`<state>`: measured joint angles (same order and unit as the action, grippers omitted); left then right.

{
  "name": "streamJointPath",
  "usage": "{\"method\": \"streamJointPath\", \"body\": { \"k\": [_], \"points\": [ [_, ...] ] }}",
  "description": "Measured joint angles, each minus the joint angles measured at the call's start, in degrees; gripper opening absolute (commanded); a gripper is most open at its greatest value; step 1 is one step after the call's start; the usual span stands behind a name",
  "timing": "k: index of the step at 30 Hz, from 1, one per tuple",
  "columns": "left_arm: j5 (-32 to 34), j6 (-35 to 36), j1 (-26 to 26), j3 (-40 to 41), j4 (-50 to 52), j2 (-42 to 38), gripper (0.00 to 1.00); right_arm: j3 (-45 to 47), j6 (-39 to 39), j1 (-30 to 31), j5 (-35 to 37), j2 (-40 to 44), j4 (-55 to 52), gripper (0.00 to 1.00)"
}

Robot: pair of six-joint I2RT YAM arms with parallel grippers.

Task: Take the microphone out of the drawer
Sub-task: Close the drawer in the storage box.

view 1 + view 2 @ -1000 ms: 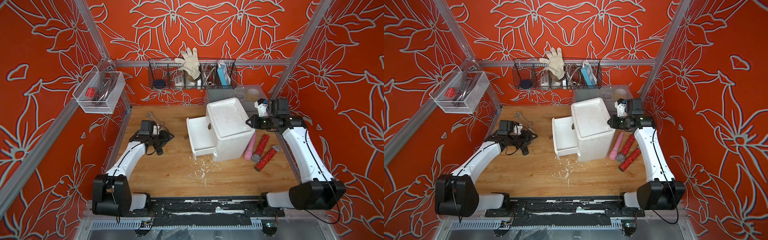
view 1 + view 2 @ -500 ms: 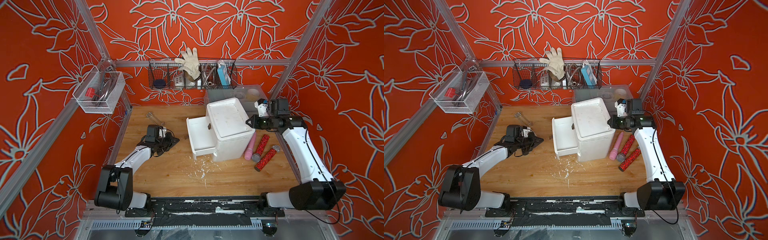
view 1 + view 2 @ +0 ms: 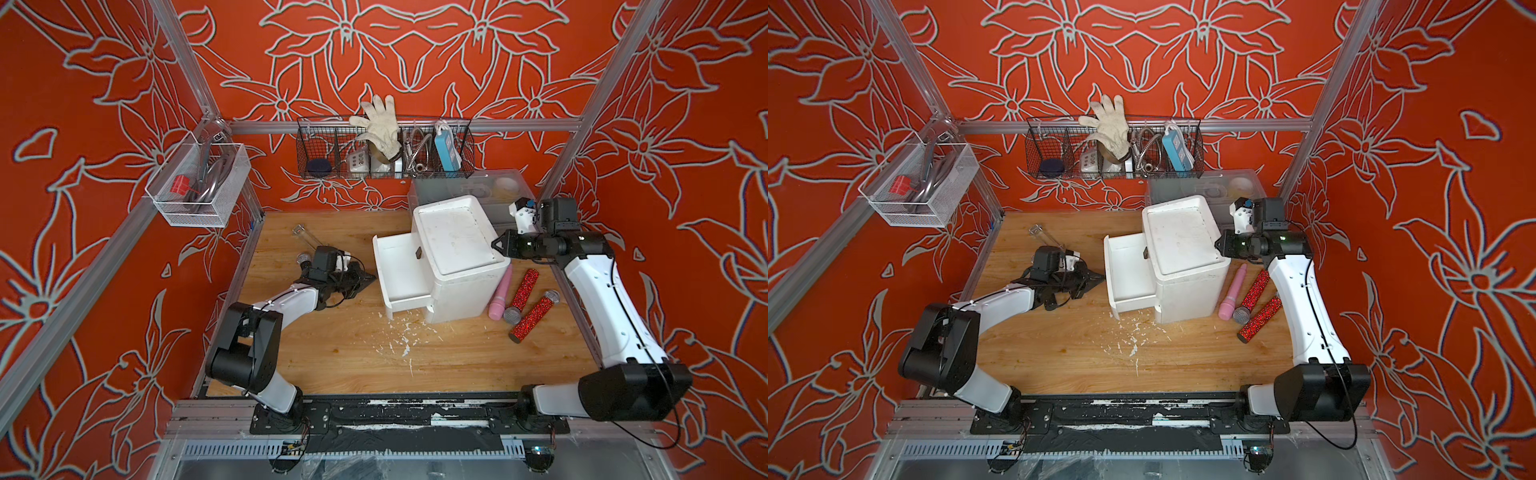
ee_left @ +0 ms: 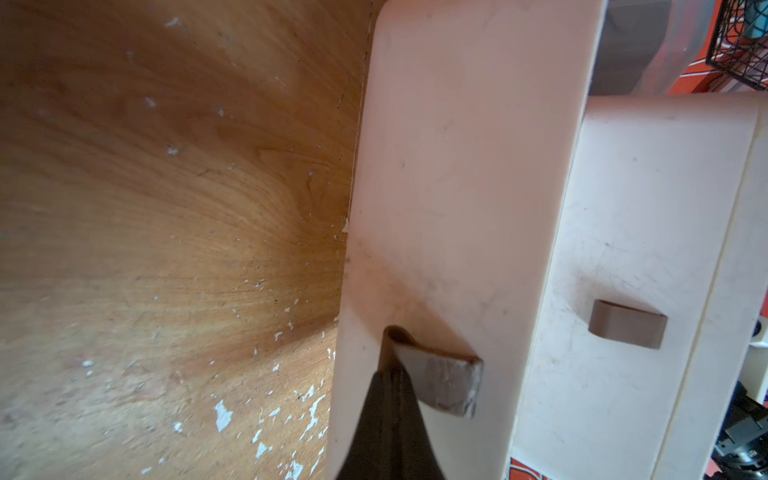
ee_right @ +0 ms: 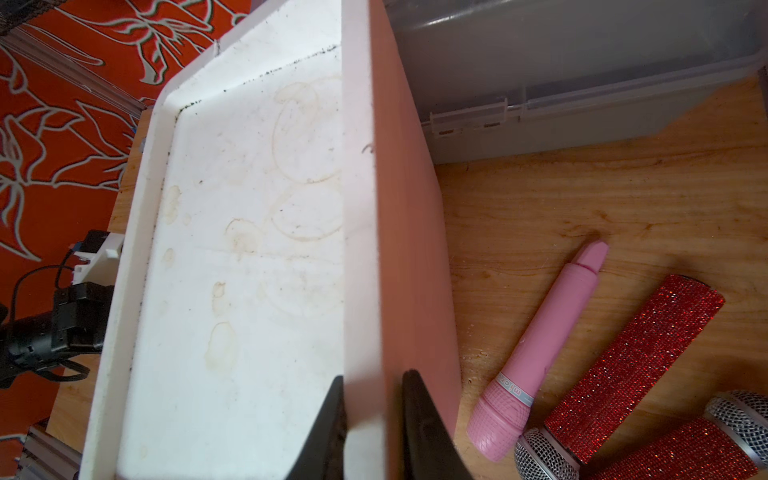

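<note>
My fingers (image 5: 328, 434) black, cabinet (image 3: 455, 243) white; at its four o'clock, a pink microphone (image 3: 500, 291) and glittering red microphones (image 3: 524, 289); walls (image 3: 415, 54) orange, white-outlined flowers.

Drawer unit (image 3: 457, 245) on desk (image 3: 353, 353).
Drawer (image 3: 399, 270) out to its left; 3 mics (image 3: 524, 286) right of it; box (image 3: 469, 187) behind; basket (image 3: 307, 141) on rear wall (image 3: 415, 62).

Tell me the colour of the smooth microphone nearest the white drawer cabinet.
Pink; the smooth microphone shows best in the right wrist view.
</note>
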<state>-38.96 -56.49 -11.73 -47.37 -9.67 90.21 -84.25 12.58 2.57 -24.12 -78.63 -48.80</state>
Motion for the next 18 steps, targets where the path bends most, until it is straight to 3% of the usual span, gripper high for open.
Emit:
{"method": "streamJointPath", "body": {
  "k": [10, 18],
  "points": [
    [0.0, -1.9, -4.5, -4.7, -3.1, 2.4, 0.0, 0.0, 0.0, 0.1, 0.1, 0.0, 0.1, 0.02],
    [-0.6, -4.4, -8.7, -10.8, -7.1, 9.2, 0.0, 0.1, 0.0, 0.3, 0.3, 0.0, 0.1, 0.01]
  ]
}}
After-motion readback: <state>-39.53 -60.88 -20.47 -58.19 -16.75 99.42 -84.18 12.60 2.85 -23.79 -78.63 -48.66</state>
